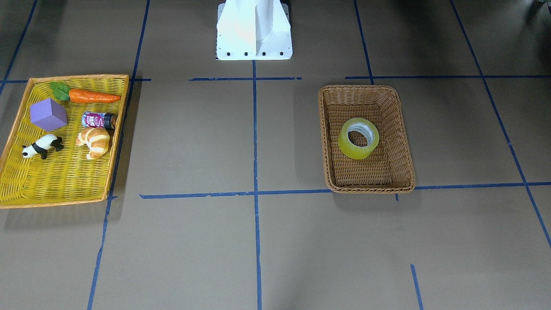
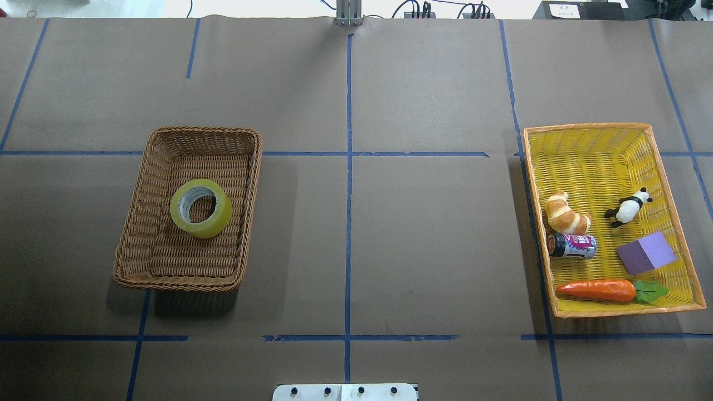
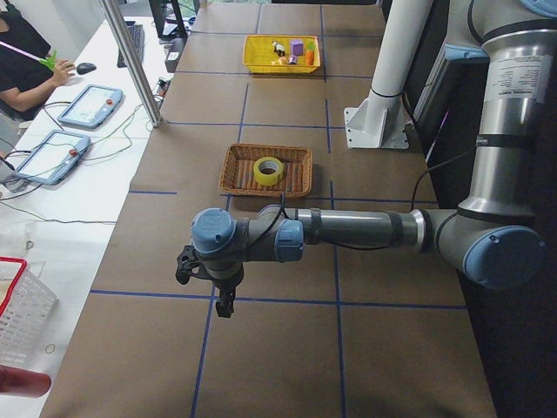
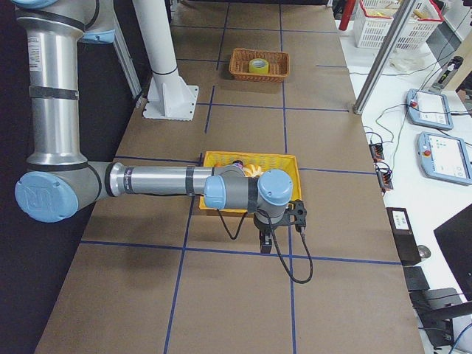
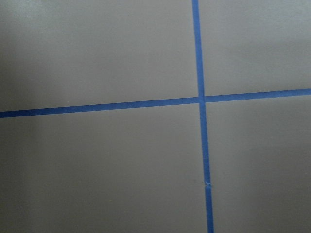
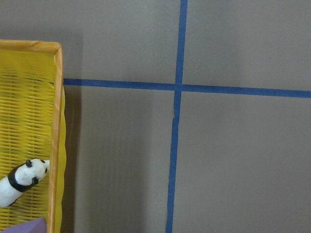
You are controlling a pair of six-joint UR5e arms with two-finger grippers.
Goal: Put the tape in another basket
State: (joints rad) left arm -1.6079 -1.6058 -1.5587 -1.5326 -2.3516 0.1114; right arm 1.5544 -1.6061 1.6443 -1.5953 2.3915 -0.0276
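The yellow-green tape point(image 1: 351, 148) lies flat inside the brown wicker basket point(image 1: 370, 188), near its middle. It also shows in the overhead view point(image 2: 214, 220), where the basket point(image 2: 172, 284) sits on the left half of the table. My left gripper point(image 3: 224, 305) hangs over bare table beyond the basket, far from it, and shows only in the exterior left view. My right gripper point(image 4: 265, 243) hangs just past the yellow tray point(image 4: 221, 158) and shows only in the exterior right view. I cannot tell whether either gripper is open or shut.
The flat yellow tray point(image 2: 590, 150) with an orange rim holds a croissant point(image 2: 567, 214), a panda point(image 2: 629, 207), a can point(image 2: 574, 245), a purple block point(image 2: 646, 253) and a carrot point(image 2: 596, 290). Blue tape lines cross the brown table cover. The robot's white base point(image 1: 254, 30) stands at the table's edge.
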